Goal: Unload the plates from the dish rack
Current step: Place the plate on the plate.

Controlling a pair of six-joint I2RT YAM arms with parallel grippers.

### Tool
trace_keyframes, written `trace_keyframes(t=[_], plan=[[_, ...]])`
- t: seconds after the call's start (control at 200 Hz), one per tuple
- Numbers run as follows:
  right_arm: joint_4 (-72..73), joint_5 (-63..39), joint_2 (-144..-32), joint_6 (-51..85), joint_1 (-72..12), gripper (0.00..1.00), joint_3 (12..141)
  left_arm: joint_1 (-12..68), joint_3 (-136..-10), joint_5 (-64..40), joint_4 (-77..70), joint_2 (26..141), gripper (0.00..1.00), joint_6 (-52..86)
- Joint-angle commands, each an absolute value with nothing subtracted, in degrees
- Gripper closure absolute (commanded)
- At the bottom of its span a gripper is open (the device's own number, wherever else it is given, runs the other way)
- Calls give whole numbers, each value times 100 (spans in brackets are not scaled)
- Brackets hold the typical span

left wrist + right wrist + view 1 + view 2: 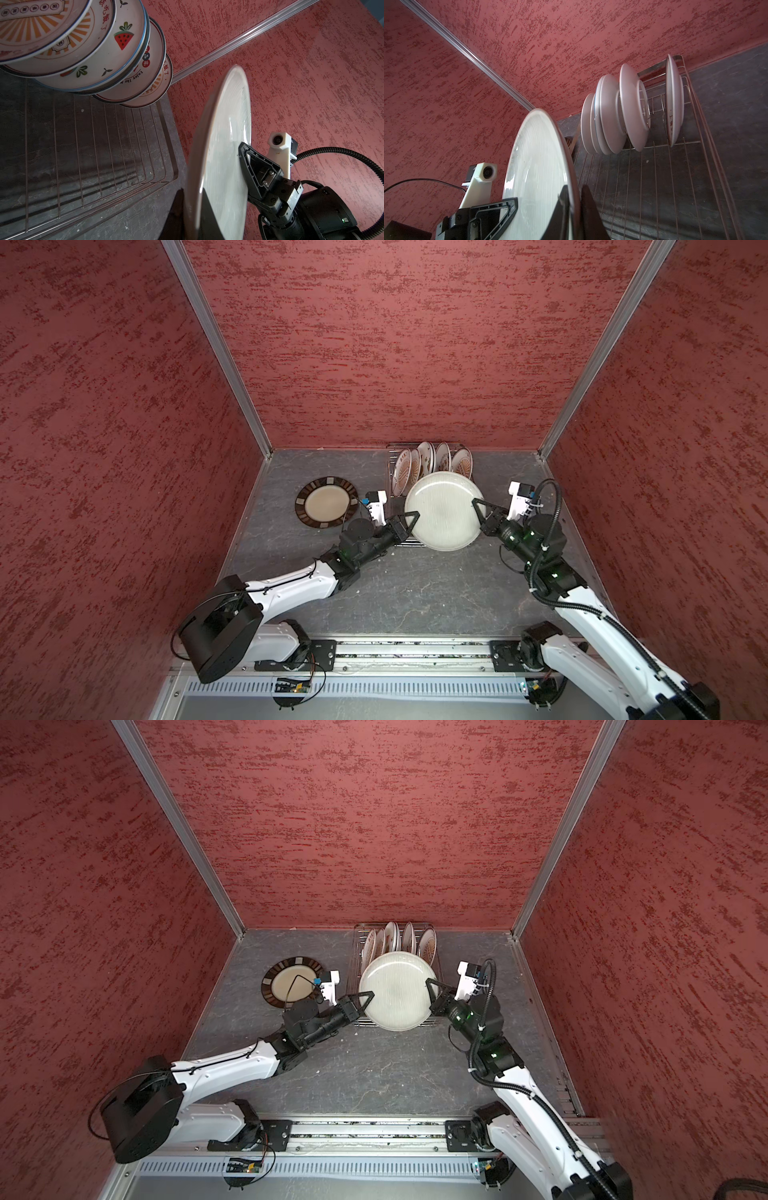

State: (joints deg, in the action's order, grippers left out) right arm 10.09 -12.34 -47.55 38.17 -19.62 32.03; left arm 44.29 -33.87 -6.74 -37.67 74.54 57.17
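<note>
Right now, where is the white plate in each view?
In a top view: white plate, just right of centre.
In a top view: near dead centre.
Left wrist: edge-on, lower half, right of centre.
Right wrist: edge-on, lower half, left of centre.
Shared landmark: the rack.

Three red, mottled textured walls [395,344] enclose the cell, joined by aluminium corner profiles [216,344]. The worktop [415,593] is dark grey, marbled, evenly lit. An aluminium rail [415,651] borders its near edge.
</note>
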Motion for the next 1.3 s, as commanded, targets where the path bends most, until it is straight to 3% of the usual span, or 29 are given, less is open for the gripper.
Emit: trace_keyframes(t=[0.0, 0.241, 0.401, 0.782, 1.112, 1.298], plan=[[1769, -1468, -4842, 3873, -1959, 78, 3399, 4321, -3501, -1156, -3972, 7506, 100, 5673], [1807, -1797, -5072, 3818, -1959, 47, 3472, 4141, -3588, -1357, -3983, 7463, 100, 5822], [1470, -1744, -5116, 3729, -1959, 2, 3631, 3877, -3702, -1669, -3956, 7255, 100, 5883], [1347, -1411, -4983, 3646, -1960, 1, 3456, 3696, -3587, -1503, -3703, 6750, 100, 5744], [2299, -2591, -5091, 3263, -2001, 1, 3214, 3030, -3331, -1507, -3524, 6270, 100, 5859], [2258, -2432, -5457, 3187, -2254, 1, 3389, 2479, -3120, -1639, -3440, 5934, 100, 5999]])
